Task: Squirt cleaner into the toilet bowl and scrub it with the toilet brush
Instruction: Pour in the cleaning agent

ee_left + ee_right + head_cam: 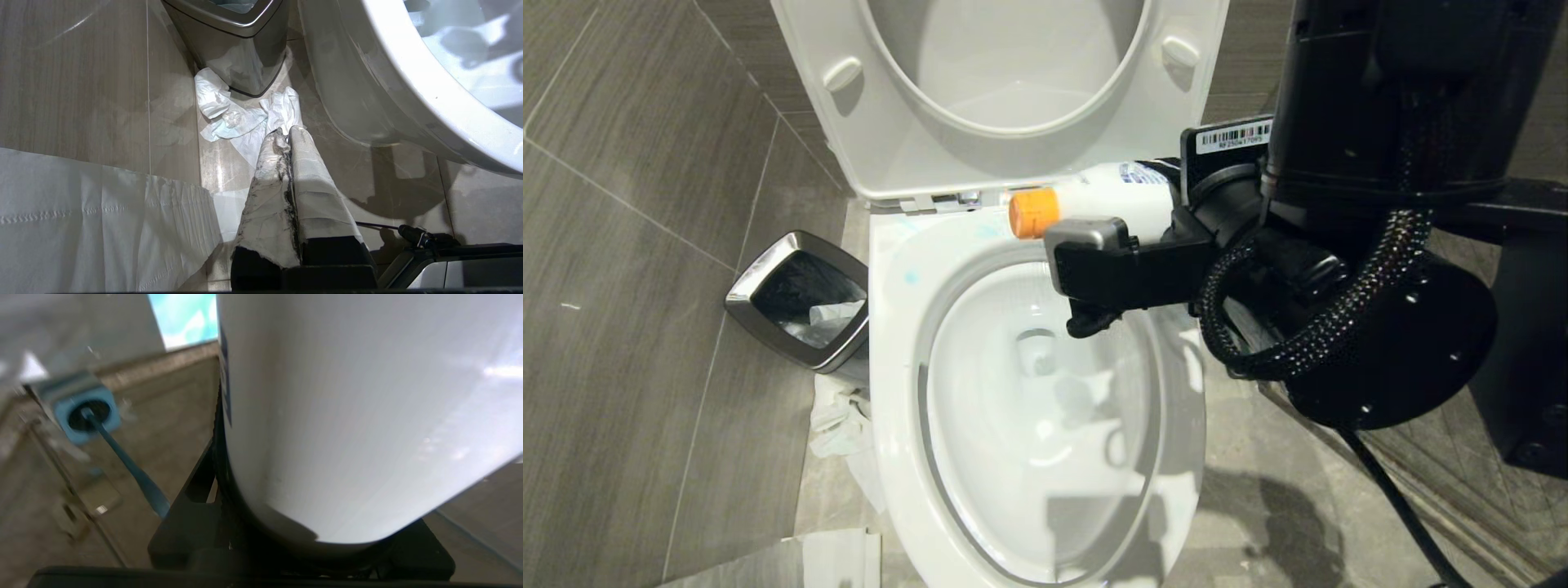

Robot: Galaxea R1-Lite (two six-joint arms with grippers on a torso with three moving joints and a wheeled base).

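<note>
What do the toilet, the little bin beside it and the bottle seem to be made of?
The toilet bowl looks like glazed white ceramic: glossy, with sharp reflections. The waste bin has a brushed-metal rim, probably steel, with a matching sheen on its side. The cleaner bottle looks like smooth white plastic with an orange plastic cap, though the look alone leaves that open.

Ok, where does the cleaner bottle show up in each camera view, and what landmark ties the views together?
Head view: the cleaner bottle lies level in the right gripper, orange cap toward the picture's left, over the back of the toilet bowl.
Left wrist view: not in it.
Right wrist view: its white body fills most of the picture.
Shared landmark: the toilet bowl, in head and left wrist views.
</note>
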